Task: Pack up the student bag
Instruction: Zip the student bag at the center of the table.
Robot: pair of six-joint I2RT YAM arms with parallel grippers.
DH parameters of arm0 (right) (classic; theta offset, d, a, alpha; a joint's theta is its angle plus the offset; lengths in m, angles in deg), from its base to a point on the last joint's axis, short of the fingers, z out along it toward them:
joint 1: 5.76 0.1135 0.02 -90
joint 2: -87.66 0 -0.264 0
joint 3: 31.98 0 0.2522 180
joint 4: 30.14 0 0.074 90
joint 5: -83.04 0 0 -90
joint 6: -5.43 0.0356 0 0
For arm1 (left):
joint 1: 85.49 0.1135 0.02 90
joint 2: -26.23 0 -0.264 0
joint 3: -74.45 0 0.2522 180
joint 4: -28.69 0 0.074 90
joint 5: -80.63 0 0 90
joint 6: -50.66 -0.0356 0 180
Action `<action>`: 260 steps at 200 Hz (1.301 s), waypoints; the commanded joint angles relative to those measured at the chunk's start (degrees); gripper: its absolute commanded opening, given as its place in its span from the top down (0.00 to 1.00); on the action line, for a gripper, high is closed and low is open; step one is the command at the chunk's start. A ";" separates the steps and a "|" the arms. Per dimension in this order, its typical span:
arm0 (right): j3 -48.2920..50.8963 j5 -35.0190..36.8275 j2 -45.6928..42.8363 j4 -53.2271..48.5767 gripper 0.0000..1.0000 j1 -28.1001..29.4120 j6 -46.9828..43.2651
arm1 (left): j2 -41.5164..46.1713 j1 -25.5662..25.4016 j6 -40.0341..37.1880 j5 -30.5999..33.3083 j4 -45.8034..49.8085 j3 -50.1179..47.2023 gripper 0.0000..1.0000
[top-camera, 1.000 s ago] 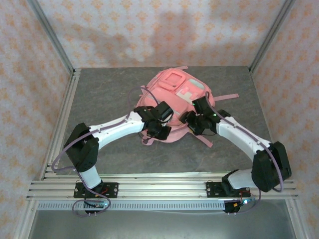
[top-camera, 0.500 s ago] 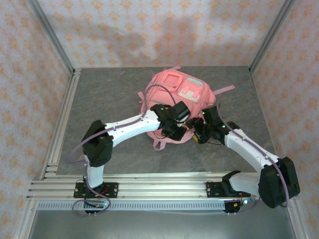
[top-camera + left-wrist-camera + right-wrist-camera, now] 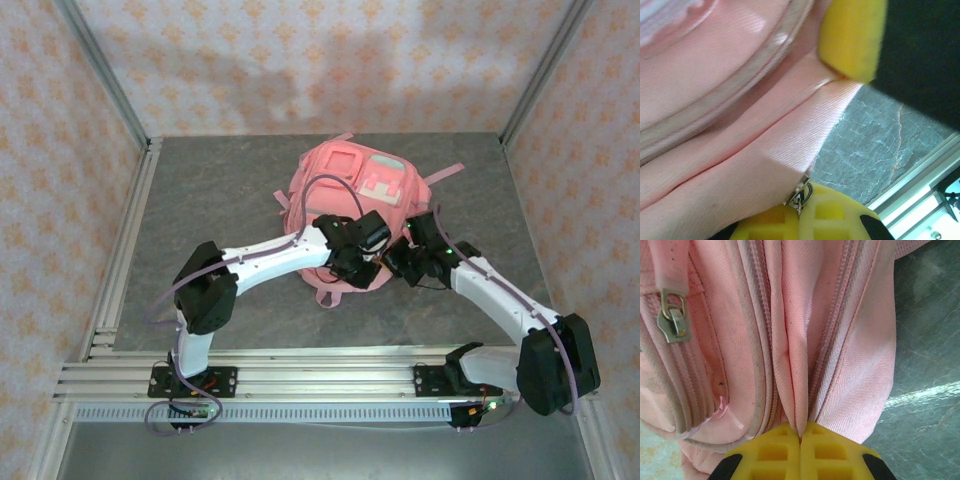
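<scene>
With the student bag [image 3: 350,190] laid on the surface [image 3: 200,210] and the small metal zip pull at its near edge clamped in the left gripper [image 3: 826,129] and a thin fold of its fabric in the right gripper [image 3: 801,436], the smooth fabric could be pulled free if tension is applied unevenly.

1. Top camera: I can read no word, number or brand on the student bag [image 3: 345,200]. Its pale patch [image 3: 384,178] carries pink marks, too small for me to tell whether they are letters.
2. Right wrist camera: the metal zip pull [image 3: 671,320] is sharp enough to inspect. I make out no stamp or logo on it.
3. Left wrist camera: the small metal zip pull [image 3: 799,194] at the fabric edge is blurred; nothing legible.
4. The walls [image 3: 300,60] bear a repeating orange ornament, a pattern rather than text.
</scene>
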 commanded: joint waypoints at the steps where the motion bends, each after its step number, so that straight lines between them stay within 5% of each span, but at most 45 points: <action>1: -2.62 6.18 0.48 -5.91 1.00 -1.41 -5.12 | 5.03 1.16 -0.58 2.10 1.84 -2.73 1.00; 187: -8.83 10.12 7.22 -10.44 1.00 -4.47 -12.61 | 18.82 10.08 -2.94 4.08 1.31 -23.53 1.00; 260: -22.70 2.97 24.92 -5.22 1.00 -4.40 -12.55 | 13.63 -0.33 -2.41 2.17 -0.86 -20.93 1.00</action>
